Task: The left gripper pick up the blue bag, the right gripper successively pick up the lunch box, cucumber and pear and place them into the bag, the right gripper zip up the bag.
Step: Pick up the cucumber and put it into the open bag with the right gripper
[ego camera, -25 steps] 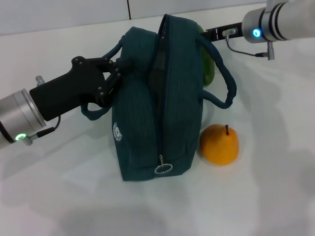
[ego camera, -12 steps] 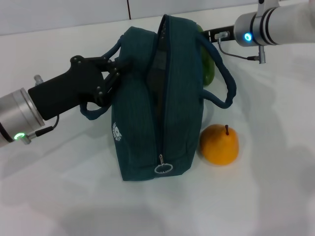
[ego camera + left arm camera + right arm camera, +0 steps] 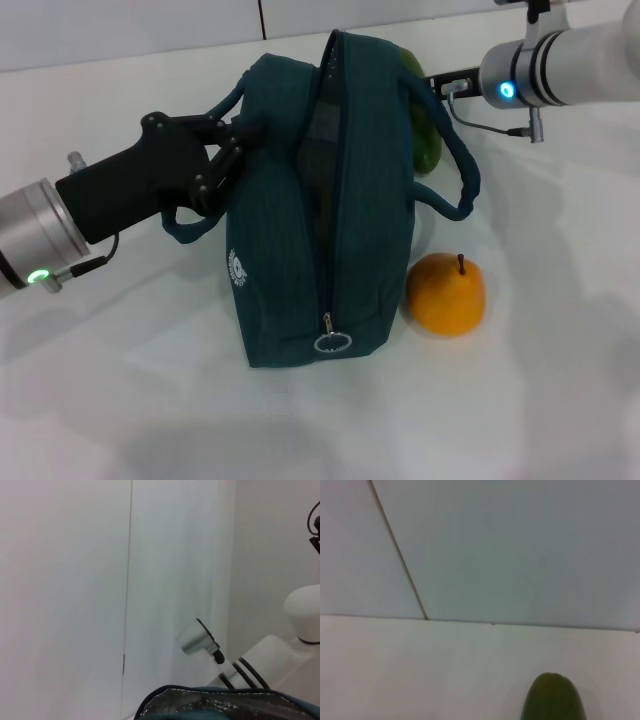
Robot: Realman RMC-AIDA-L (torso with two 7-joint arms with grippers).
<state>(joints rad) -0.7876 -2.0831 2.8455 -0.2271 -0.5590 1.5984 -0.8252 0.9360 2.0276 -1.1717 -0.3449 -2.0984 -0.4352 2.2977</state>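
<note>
The left gripper (image 3: 222, 160), a black two-fingered claw at nine o'clock of the scene, has its jaws closed on the side wall of the large dark teal fabric blue bag (image 3: 330, 200), which stands on the white surface (image 3: 140, 400) with its zipper slit running from twelve to six o'clock. The long dark green cucumber (image 3: 422, 140) lies behind the bag's far wall at one o'clock, largely hidden. The right gripper (image 3: 440, 78) reaches it from two o'clock; whether its jaws grip it cannot be told. The round yellow-orange pear (image 3: 446, 293) rests at four o'clock, just beside the bag.
</note>
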